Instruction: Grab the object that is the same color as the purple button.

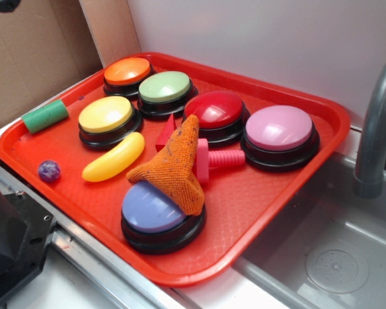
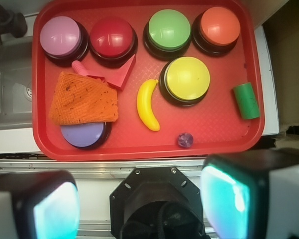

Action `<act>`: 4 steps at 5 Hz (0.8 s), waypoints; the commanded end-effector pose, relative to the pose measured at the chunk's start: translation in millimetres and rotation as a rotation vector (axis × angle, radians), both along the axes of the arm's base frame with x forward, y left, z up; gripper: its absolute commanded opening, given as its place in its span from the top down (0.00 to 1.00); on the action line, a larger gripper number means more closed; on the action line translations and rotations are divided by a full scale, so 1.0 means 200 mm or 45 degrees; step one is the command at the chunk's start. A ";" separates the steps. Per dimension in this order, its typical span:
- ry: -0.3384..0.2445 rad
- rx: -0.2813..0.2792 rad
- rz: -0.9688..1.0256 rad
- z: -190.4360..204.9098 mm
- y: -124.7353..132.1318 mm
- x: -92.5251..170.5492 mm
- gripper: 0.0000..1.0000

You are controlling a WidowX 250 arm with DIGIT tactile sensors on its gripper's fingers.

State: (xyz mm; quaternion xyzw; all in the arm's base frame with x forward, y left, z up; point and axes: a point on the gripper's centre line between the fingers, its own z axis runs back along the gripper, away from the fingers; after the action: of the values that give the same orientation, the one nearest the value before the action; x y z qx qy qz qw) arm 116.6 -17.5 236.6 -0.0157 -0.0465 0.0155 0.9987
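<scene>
A tiny mottled purple ball (image 1: 49, 170) lies on the red tray (image 1: 264, 193) near its left front edge; it also shows in the wrist view (image 2: 185, 140). The purple button (image 1: 156, 211), lavender top on a black base, stands at the tray's front, partly covered by an orange cloth (image 1: 175, 164); the wrist view shows it too (image 2: 83, 134). My gripper (image 2: 139, 209) hangs high above and off the tray's near edge, jaws wide open and empty, teal pads (image 2: 224, 196) showing. It is mostly out of view in the exterior frame, a bit showing at the top left corner.
On the tray stand pink (image 1: 280, 132), red (image 1: 215, 112), green (image 1: 165, 90), orange (image 1: 127, 72) and yellow (image 1: 107, 118) buttons, a yellow banana toy (image 1: 114, 158), a green cylinder (image 1: 45, 116) and a pink screw toy (image 1: 219, 158). A sink (image 1: 334, 257) with a grey faucet (image 1: 376, 129) lies right.
</scene>
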 end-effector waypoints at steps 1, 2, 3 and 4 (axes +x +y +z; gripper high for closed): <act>0.000 0.000 0.000 0.00 0.00 0.00 0.00; -0.034 -0.023 0.063 -0.13 0.05 0.02 0.00; -0.082 0.014 0.084 -0.26 0.09 0.06 0.00; -0.075 0.061 0.107 -0.40 0.14 0.07 0.00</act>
State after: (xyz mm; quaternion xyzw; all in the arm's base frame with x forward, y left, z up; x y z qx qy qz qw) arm 126.5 7.6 151.7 0.0092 -0.0698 0.0447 0.9965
